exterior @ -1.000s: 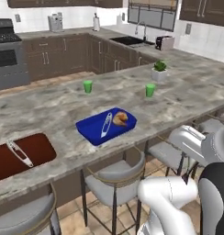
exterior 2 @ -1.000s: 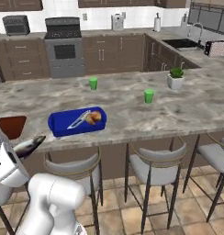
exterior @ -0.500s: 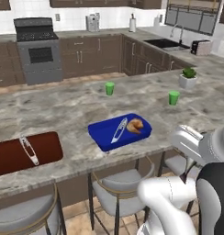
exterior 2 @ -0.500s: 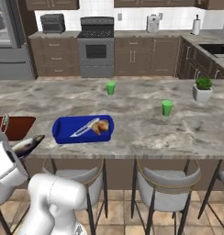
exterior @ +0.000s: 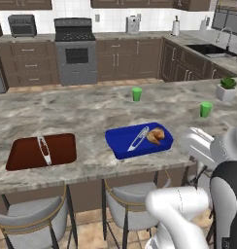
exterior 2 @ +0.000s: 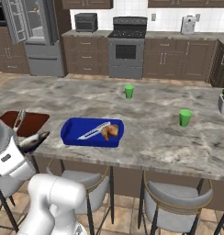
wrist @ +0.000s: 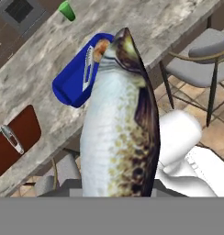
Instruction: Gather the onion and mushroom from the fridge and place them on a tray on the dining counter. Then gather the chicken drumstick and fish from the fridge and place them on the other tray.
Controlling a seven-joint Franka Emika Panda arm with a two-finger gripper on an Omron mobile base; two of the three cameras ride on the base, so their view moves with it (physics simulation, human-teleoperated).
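You've got a glossy white arm w/ rounded, tube-like plastic shells, smooth, no visible cables, screws or markings. In the left base view a fat white elbow-shaped link (exterior: 176, 206) sits beside a dark grey-black joint section (exterior: 229, 194), w/ a pale grey rounded cap (exterior: 203, 146) above. The right base view shows the same white bulbous link (exterior 2: 54, 197), a white block-shaped segment w/ small dark inset spots (exterior 2: 10, 158) & a tapered fish held in the gripper.

Left and right base views: both high behind the arm, facing forward and down, mid-range. Shared: long grey speckled stone counter (exterior: 91, 109) (exterior 2: 155, 114), shallow bright blue tray (exterior: 121, 145) (exterior 2: 72, 133). Hand view: close up, looks along a pale speckled fish (wrist: 120, 137) toward the same counter (wrist: 146, 27).
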